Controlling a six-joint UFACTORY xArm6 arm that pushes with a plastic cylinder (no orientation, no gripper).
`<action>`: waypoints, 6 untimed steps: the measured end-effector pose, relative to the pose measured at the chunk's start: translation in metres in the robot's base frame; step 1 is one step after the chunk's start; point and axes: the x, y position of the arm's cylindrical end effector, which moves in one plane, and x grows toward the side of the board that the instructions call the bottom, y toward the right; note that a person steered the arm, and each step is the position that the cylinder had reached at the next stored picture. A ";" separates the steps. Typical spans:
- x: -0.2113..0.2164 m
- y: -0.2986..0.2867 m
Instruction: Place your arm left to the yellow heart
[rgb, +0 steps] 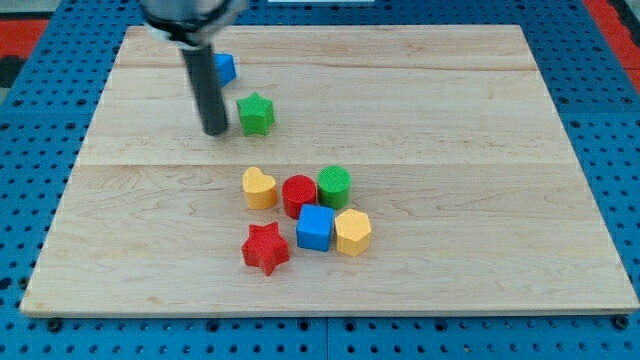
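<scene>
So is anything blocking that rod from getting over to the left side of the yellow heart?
Nothing visible does. My tip sits just left of the green star, above and slightly left of the yellow heart. The board between my tip and the heart's left side is bare.
</scene>
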 end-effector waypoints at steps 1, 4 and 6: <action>-0.034 0.005; 0.054 0.090; 0.149 0.063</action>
